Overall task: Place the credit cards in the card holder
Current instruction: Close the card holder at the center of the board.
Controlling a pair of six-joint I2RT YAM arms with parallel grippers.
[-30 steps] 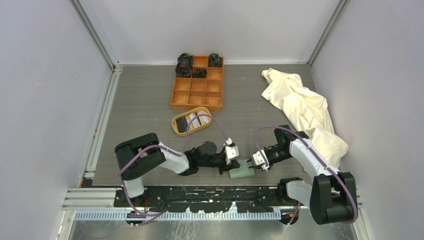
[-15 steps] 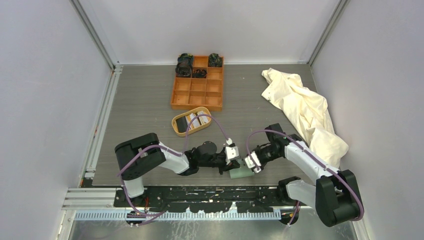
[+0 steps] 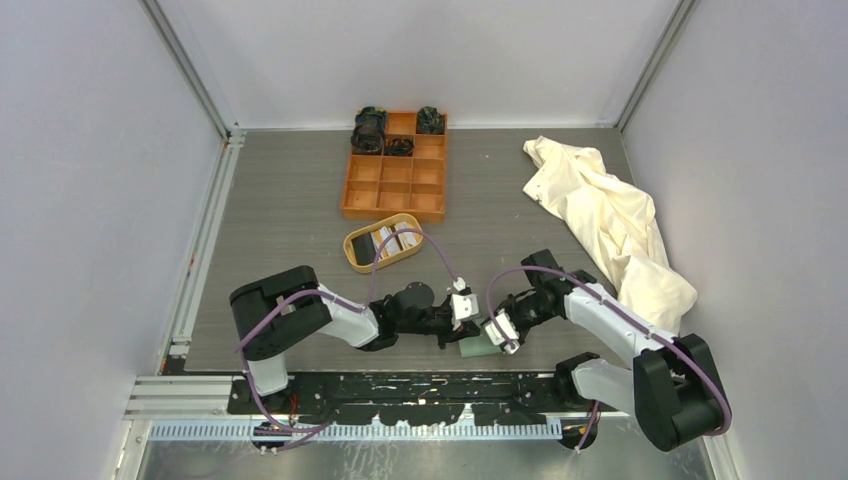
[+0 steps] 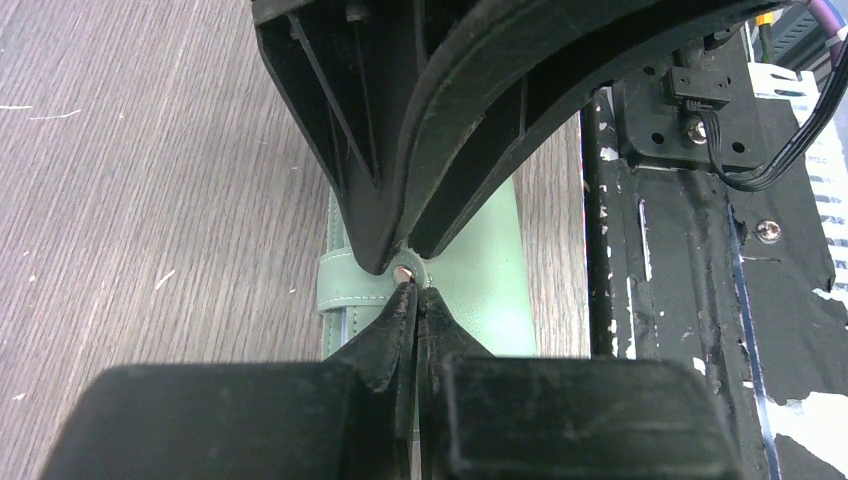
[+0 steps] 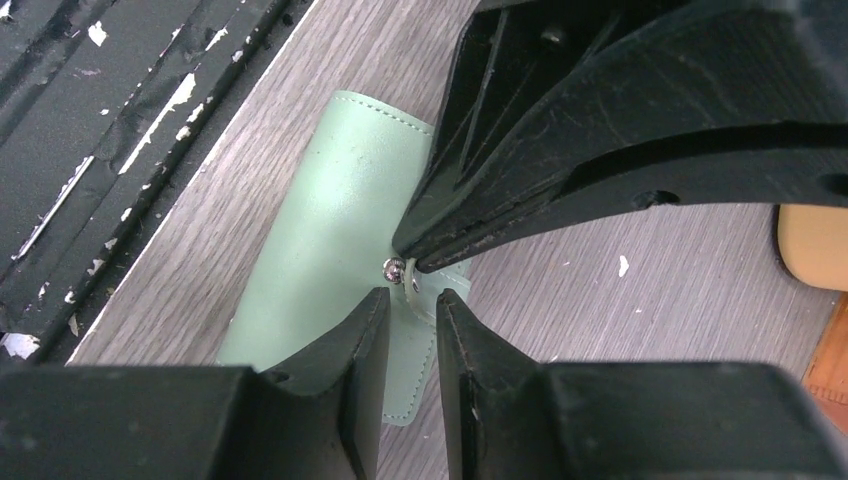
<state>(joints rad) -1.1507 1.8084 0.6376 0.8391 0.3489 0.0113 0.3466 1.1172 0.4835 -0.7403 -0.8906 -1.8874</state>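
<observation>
Hovering over the holder (image 5: 320, 220) at the grey table's (image 3: 280, 200) near edge — my left gripper (image 4: 412, 295) pressed together at its snap, my right gripper (image 5: 412, 300) a slit apart. Cards (image 3: 385, 240) lie in the tray (image 3: 349, 250) — box (image 3: 390, 213) behind, cloth (image 3: 610, 220) right.

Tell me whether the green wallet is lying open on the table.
No. The right wrist view shows the wallet folded on the table, only its green outside showing.
</observation>
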